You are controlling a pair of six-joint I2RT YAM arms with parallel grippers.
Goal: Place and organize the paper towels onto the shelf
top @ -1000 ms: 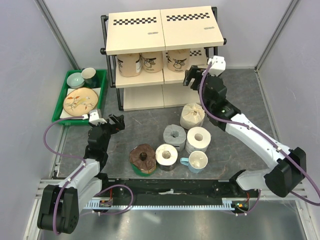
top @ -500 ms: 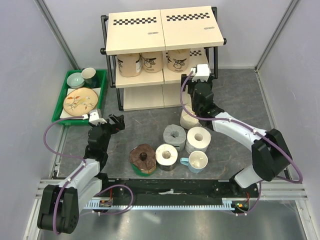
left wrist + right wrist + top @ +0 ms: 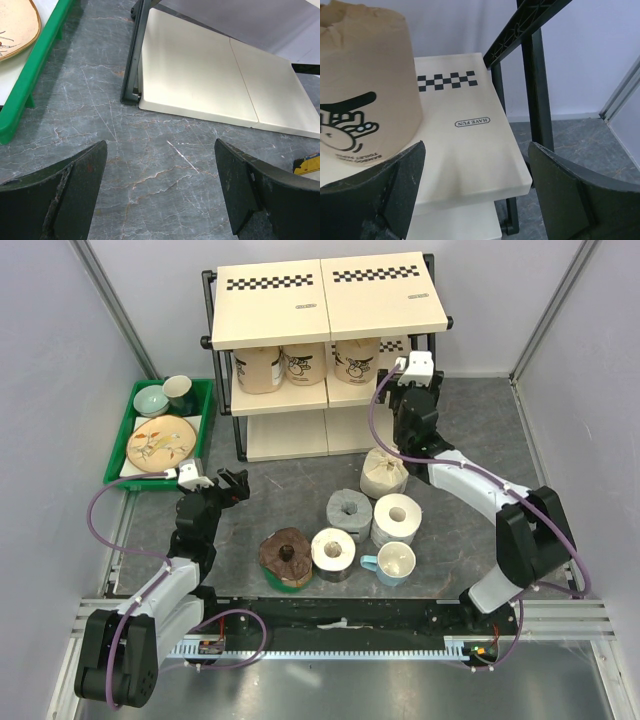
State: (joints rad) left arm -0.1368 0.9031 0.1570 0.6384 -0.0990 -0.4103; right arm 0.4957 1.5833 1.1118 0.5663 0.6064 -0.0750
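Note:
The shelf [image 3: 325,300] stands at the back, with three tan paper towels [image 3: 305,365] on its middle tier. On the table lie a cream roll [image 3: 384,472], a grey roll [image 3: 349,510], a white roll [image 3: 396,518], another white roll [image 3: 333,550] and a dark brown roll [image 3: 287,555]. My right gripper [image 3: 397,392] is open and empty at the right end of the middle tier. In the right wrist view its open gripper [image 3: 475,190] faces the cream board [image 3: 465,150], beside a tan roll [image 3: 365,90]. My left gripper [image 3: 225,483] is open and empty, low over the table [image 3: 160,190].
A green tray [image 3: 125,455] of dishes sits at the left, its edge showing in the left wrist view [image 3: 30,75]. A white mug [image 3: 394,562] with a blue handle stands by the rolls. The black shelf post [image 3: 537,90] is close to my right fingers. The bottom board [image 3: 200,85] lies ahead of the left gripper.
My right arm has folded in closer to the shelf, its wrist swinging left and back while the gripper stays by the middle tier's right end. The left arm has not moved.

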